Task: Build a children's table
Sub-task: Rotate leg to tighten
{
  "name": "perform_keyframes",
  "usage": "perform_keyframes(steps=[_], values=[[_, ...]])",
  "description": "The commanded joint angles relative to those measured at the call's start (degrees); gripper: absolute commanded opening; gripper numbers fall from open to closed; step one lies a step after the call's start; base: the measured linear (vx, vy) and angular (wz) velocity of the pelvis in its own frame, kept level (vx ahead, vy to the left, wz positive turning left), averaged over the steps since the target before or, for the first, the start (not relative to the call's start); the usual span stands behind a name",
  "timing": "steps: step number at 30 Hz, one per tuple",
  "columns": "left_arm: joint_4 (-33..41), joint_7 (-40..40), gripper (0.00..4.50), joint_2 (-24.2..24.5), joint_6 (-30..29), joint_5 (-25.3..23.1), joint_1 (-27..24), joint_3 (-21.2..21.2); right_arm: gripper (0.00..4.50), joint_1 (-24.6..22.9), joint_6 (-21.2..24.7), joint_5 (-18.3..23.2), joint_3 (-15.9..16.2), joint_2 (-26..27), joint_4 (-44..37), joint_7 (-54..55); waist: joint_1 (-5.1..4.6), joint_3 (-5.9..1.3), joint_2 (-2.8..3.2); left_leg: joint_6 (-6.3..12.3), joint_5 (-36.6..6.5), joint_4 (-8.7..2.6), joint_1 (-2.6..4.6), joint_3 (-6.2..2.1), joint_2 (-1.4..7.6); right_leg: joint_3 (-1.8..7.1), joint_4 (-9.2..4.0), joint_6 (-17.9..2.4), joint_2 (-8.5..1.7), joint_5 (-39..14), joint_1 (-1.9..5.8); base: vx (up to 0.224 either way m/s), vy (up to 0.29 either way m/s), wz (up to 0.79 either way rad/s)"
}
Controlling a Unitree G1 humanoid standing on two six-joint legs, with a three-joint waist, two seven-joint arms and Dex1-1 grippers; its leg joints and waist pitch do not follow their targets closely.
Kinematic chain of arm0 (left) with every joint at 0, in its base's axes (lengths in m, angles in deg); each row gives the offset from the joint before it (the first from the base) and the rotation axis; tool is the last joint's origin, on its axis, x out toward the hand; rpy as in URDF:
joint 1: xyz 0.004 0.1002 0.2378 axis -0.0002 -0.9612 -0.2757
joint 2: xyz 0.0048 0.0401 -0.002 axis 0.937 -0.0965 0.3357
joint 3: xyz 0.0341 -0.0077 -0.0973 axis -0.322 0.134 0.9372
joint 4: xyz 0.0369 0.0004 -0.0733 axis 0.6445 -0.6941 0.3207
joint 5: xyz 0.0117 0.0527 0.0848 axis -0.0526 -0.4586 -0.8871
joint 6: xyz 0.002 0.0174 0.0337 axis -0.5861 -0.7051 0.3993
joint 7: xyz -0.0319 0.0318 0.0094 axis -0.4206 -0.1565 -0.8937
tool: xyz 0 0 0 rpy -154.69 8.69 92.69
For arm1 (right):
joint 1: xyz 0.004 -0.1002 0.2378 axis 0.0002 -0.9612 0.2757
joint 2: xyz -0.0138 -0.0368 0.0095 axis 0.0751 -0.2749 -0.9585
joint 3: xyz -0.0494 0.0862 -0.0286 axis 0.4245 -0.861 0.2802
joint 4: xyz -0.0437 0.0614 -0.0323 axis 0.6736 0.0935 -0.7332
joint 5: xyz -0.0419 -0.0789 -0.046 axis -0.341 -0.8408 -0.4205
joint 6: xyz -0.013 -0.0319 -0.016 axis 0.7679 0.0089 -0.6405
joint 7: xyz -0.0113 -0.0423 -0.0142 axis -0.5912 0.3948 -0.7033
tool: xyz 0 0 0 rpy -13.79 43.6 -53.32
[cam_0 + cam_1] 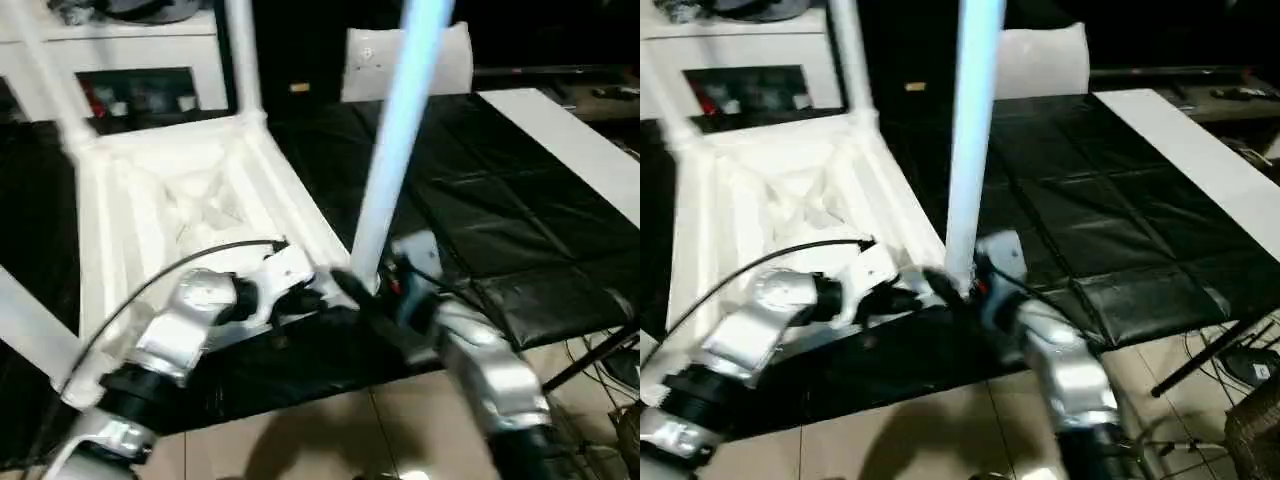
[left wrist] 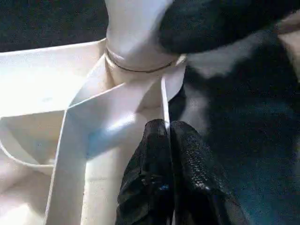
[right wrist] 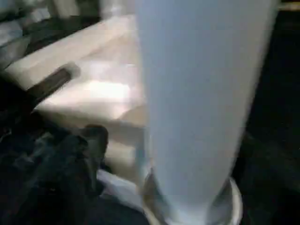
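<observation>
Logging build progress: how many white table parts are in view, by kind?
Tabletop: 1
Legs: 4
Total: 5

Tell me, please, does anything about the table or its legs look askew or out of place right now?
The near-corner leg leans rather than standing square to the upturned table top, though its base sits in the corner socket. Nothing looks broken or spilled.
</observation>
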Motion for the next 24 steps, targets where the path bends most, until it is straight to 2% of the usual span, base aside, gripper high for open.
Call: perform_keyframes(steps=[1, 2, 3, 4, 6, 9, 11, 13, 14, 15, 17, 18, 19, 20, 24], values=[[-0.4, -5.6, 0.00, 1.0, 3.8, 0.4, 0.9, -2.7, 4.44, 0.2, -0.9, 1.5, -0.4, -2.5, -1.7, -5.1, -0.09, -2.89, 0.12, 4.70, -5.5, -3.47, -1.15, 0.95, 0.95, 3.63, -3.97, -7.3, -3.79, -13.6, 3.77, 0.000, 0.000, 0.00], [-1.2, -10.2, 0.00, 2.9, 5.7, 1.5, 1.4, -3.1, 4.44, 0.3, 0.1, 3.6, -1.1, -7.2, -2.3, -11.8, 0.45, -2.86, 0.03, 4.96, -5.9, -3.46, -1.06, 0.94, 0.90, 3.52, -4.11, -6.9, -3.69, -15.3, 3.80, 0.000, 0.000, 0.00], [-1.4, -11.2, 0.00, 3.3, 6.1, 1.8, 1.5, -3.2, 4.44, 0.3, 0.4, 4.1, -1.3, -8.1, -2.4, -13.3, 0.87, -2.91, 0.10, 5.13, -6.2, -3.44, -0.87, 0.97, 1.07, 3.63, -4.03, -7.0, -3.68, -14.9, 3.72, 0.000, 0.000, 0.00], [-1.8, -14.6, 0.00, 4.6, 7.2, 2.5, 1.8, -3.7, 4.44, 0.5, 1.5, 5.5, -1.0, -11.4, -3.0, -18.7, 0.99, -2.95, -0.07, 5.21, -5.7, -3.43, -0.91, 0.96, 1.11, 3.61, -3.76, -7.7, -3.67, -13.7, 3.74, 0.000, 0.000, 0.00], [-2.3, -17.0, 0.00, 5.7, 8.2, 2.7, 2.2, -4.4, 4.44, 0.6, 2.2, 6.4, -0.2, -14.0, -3.5, -22.9, 1.28, -2.97, -0.07, 5.59, -5.5, -3.37, -0.93, 0.95, 1.12, 3.56, -3.67, -8.3, -3.75, -13.0, 3.79, 0.000, 0.000, 0.00], [-3.5, -19.9, 0.00, 6.9, 10.0, 2.9, 3.1, -5.6, 4.44, 1.5, 1.1, 6.3, 1.4, -16.9, -2.5, -27.0, 1.52, -3.05, -0.42, 5.40, -5.1, -3.25, -1.02, 1.04, 1.05, 3.50, -3.67, -8.2, -3.89, -13.9, 3.83, 0.000, 0.000, 0.00], [-3.8, -21.1, 0.00, 7.3, 10.6, 2.9, 3.4, -6.0, 4.44, 2.0, 0.5, 6.1, 2.0, -17.6, -1.9, -28.2, 1.67, -3.09, -0.36, 5.30, -4.6, -3.23, -1.04, 1.01, 1.08, 3.45, -3.66, -8.2, -3.89, -14.0, 3.86, 0.000, 0.000, 0.00], [-4.7, -24.4, 0.00, 7.7, 12.3, 3.0, 4.5, -7.3, 4.44, 3.9, -0.7, 6.4, 3.1, -18.5, 0.1, -31.4, 1.95, -3.14, -0.62, 5.13, -4.2, -3.16, -0.94, 1.10, 1.11, 3.44, -3.49, -8.5, -3.87, -13.7, 3.71, 0.000, 0.000, 0.00], [-5.1, -25.6, 0.00, 7.8, 13.1, 3.0, 4.9, -7.7, 4.18, 4.6, -1.1, 6.7, 3.4, -18.8, 0.7, -32.5, 2.05, -3.15, -0.38, 5.19, -4.5, -3.21, -0.87, 1.10, 1.12, 3.38, -3.57, -8.8, -3.84, -14.2, 3.67, 0.000, 0.000, 0.00], [-5.3, -26.6, 0.00, 7.7, 13.7, 3.0, 5.4, -8.2, 4.18, 5.3, -1.0, 7.1, 4.0, -18.7, 1.2, -33.8, 2.17, -3.18, -0.62, 5.08, -4.1, -3.14, -0.91, 1.12, 1.24, 3.44, -3.40, -8.9, -3.82, -13.2, 3.71, 0.000, 0.000, 0.00], [-5.5, -27.2, 0.00, 7.5, 14.2, 2.9, 5.8, -8.6, 4.18, 5.9, -0.9, 7.3, 4.3, -18.6, 1.6, -34.9, 2.29, -3.23, -0.56, 5.05, -3.8, -3.14, -0.88, 1.10, 1.33, 3.46, -3.19, -9.2, -3.89, -12.3, 3.74, 0.000, 0.000, 0.00], [-6.0, -28.0, 0.00, 7.3, 14.8, 2.9, 6.3, -8.9, 3.93, 6.4, -0.3, 7.7, 4.8, -18.5, 1.9, -36.2, 2.57, -3.32, -0.59, 5.22, -3.2, -3.04, -0.83, 1.16, 1.34, 3.41, -2.98, -9.9, -3.82, -10.9, 3.70, 0.000, 0.000, 0.00], [-6.0, -28.0, 0.00, 7.2, 14.8, 2.9, 6.3, -8.9, 3.93, 6.4, -0.2, 7.7, 4.8, -18.5, 2.0, -36.3, 2.68, -3.31, -0.57, 5.18, -3.0, -3.02, -0.87, 1.16, 1.37, 3.42, -2.92, -10.0, -3.81, -10.4, 3.73, 0.000, 0.000, 0.00], [-7.0, -28.6, 0.00, 6.6, 15.7, 2.5, 7.2, -9.4, 3.80, 7.1, 0.5, 8.0, 6.3, -18.3, 2.2, -38.8, 2.89, -3.34, -0.56, 5.35, -3.0, -2.93, -0.82, 1.22, 1.37, 3.39, -2.86, -10.3, -3.75, -9.9, 3.70, 0.000, 0.000, 0.00], [-8.8, -28.2, 0.00, 5.9, 16.8, 2.2, 8.4, -9.6, 3.45, 7.8, 0.7, 8.0, 8.7, -17.8, 3.0, -41.2, 3.54, -3.32, -0.63, 4.59, -3.8, -2.96, -0.95, 1.23, 1.38, 3.38, -2.98, -9.8, -3.94, -11.2, 3.79, 0.000, 0.000, 0.00]])
